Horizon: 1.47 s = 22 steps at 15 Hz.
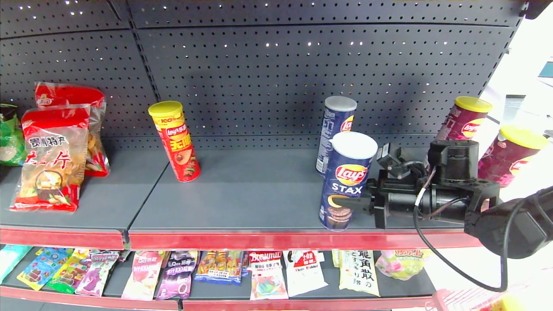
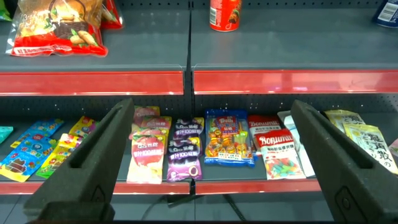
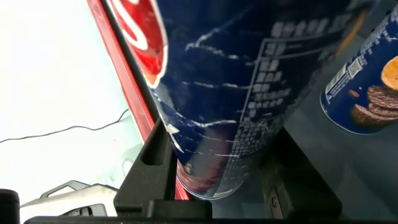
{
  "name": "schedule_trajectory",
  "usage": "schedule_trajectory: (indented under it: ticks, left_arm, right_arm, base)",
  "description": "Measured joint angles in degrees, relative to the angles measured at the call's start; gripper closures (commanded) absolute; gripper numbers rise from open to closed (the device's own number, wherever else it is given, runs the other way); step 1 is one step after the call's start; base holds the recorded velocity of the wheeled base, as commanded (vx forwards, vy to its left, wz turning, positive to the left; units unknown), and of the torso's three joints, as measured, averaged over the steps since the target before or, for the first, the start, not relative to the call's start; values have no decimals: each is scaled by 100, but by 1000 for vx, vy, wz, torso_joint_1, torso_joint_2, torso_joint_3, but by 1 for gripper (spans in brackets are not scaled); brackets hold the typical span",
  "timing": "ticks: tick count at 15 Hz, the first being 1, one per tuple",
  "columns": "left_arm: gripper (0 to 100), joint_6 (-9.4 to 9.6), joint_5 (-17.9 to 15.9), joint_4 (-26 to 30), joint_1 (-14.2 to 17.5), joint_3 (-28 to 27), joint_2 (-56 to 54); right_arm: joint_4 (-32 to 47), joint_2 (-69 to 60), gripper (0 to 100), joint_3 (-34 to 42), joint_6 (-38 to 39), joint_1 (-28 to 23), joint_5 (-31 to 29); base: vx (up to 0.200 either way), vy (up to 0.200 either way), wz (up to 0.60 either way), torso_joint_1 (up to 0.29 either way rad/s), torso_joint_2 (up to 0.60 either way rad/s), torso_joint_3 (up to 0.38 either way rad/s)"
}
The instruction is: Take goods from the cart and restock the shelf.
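Your right gripper (image 1: 351, 203) has its jaws clamped low on the blue can (image 1: 349, 170), which stands upright at the front edge of the shelf (image 1: 242, 190), toward its right end. The can's long axis is vertical and the jaws cross it from the right. The jaws of the left gripper (image 2: 205, 155) are apart.

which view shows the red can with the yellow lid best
Head view: the red can stands whole on the shelf, lid to base. The left wrist view catches just its bottom end. The right wrist view faces the blue can instead.
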Motion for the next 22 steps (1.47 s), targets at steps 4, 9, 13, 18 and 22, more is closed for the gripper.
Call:
schedule_trajectory:
  ticks: [4, 9, 13, 18, 22]
  left_arm:
    - [0, 0, 0, 2, -2, 0, 0]
    - [0, 0, 0, 0, -2, 5, 0]
    - [0, 0, 0, 2, 0, 0, 0]
    - [0, 0, 0, 0, -2, 2, 0]
    - [0, 2, 0, 0, 0, 5, 0]
  right_arm:
    - [-9, 33, 0, 20, -13, 0, -11]
    - [17, -57, 0, 50, 80, -30, -61]
    - [28, -273, 0, 508, 118, -190, -313]
    - [38, -708, 0, 998, 197, -656, -334]
    - [38, -1180, 0, 1580, 313, -835, -312]
  base:
    - [0, 0, 0, 0, 0, 0]
    - [0, 0, 0, 0, 0, 0]
    - [0, 0, 0, 0, 0, 0]
    - [0, 0, 0, 0, 0, 0]
    - [0, 0, 0, 0, 0, 0]
